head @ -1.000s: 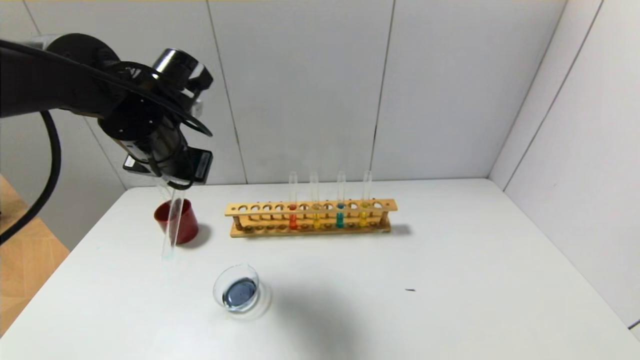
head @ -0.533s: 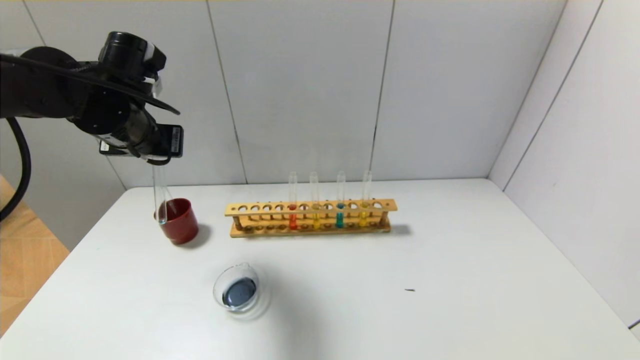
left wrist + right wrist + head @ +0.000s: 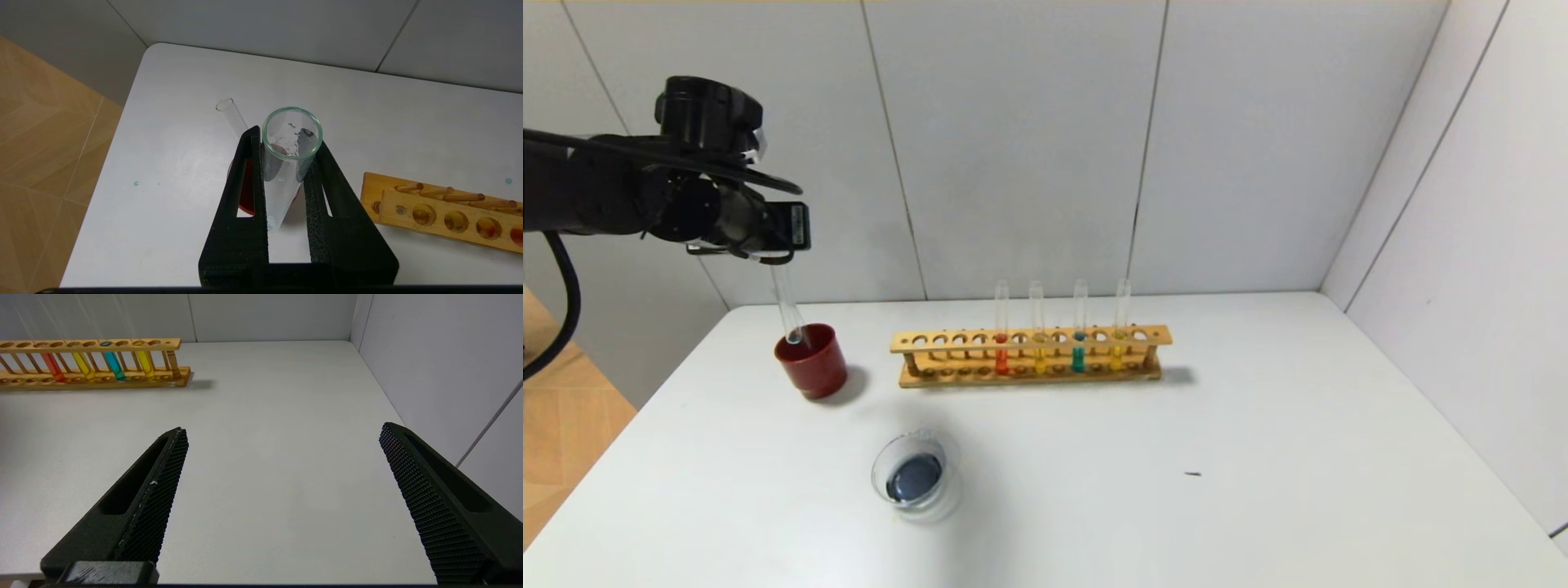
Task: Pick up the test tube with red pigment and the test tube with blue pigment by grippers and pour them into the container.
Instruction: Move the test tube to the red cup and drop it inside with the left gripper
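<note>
Left gripper (image 3: pixel 783 255) up high over the desk's far left corner, fingers (image 3: pixel 245 171) clamped on an empty clear tube (image 3: pixel 788 306), its lower end above the dark red cup (image 3: pixel 811 360). A second empty tube (image 3: pixel 231 116) leans in that cup. Toward the near edge sits the container (image 3: pixel 913 478), dark liquid inside. Along the far edge, the wooden rack (image 3: pixel 1029 357) holds the test tube with red pigment (image 3: pixel 1001 339) and the test tube with blue pigment (image 3: pixel 1079 336). Right gripper (image 3: pixel 282 490) spread wide over the white desk (image 3: pixel 1258 457), holding nothing; grey panel walls behind.

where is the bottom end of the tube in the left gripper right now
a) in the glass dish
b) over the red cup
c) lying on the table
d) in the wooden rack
b: in the head view the left gripper holds the empty tube upright, its bottom end at the mouth of the red cup, away from the glass dish and the rack.
</note>
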Available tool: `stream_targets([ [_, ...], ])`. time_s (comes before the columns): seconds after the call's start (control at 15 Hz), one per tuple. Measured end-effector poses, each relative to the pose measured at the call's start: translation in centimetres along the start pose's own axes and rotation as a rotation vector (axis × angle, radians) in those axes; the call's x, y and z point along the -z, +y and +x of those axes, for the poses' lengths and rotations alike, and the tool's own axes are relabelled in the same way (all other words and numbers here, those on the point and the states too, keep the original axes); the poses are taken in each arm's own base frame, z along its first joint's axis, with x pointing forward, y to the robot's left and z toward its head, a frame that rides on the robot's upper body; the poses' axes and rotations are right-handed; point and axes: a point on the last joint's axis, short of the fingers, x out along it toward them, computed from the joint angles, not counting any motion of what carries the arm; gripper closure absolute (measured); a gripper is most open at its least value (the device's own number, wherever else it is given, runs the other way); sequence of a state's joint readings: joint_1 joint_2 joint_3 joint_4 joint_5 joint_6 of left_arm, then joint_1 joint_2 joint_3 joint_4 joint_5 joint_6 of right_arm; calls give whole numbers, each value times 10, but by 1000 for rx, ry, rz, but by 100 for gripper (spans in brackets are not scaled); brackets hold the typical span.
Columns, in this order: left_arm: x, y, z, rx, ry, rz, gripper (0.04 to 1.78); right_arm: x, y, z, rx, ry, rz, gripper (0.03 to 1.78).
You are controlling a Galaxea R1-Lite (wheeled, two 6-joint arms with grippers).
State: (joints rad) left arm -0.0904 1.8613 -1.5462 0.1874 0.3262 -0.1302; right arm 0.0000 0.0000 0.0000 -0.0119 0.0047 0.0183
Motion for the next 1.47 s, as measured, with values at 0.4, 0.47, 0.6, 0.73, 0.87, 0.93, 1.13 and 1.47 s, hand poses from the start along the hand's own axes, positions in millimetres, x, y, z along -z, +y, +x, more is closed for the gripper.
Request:
stream_targets([
  [0.4, 14, 8, 29, -10, 1, -7, 151, 0, 0, 0, 0, 0, 0, 10],
  [0.47, 17, 8, 33, -10, -5, -9, 151, 0, 0, 0, 0, 0, 0, 10],
  [0.6, 25, 7, 43, -13, -11, -10, 151, 0, 0, 0, 0, 0, 0, 10],
  [0.73, 35, 5, 52, -12, -12, -1, 151, 0, 0, 0, 0, 0, 0, 10],
  [0.87, 43, 5, 60, -15, -14, -3, 151, 0, 0, 0, 0, 0, 0, 10],
  [0.93, 47, 6, 63, -19, -5, -4, 151, 0, 0, 0, 0, 0, 0, 10],
  [1.13, 56, 5, 70, -18, -1, -7, 151, 0, 0, 0, 0, 0, 0, 10],
  [1.47, 76, 5, 78, -22, 19, 3, 151, 0, 0, 0, 0, 0, 0, 10],
])
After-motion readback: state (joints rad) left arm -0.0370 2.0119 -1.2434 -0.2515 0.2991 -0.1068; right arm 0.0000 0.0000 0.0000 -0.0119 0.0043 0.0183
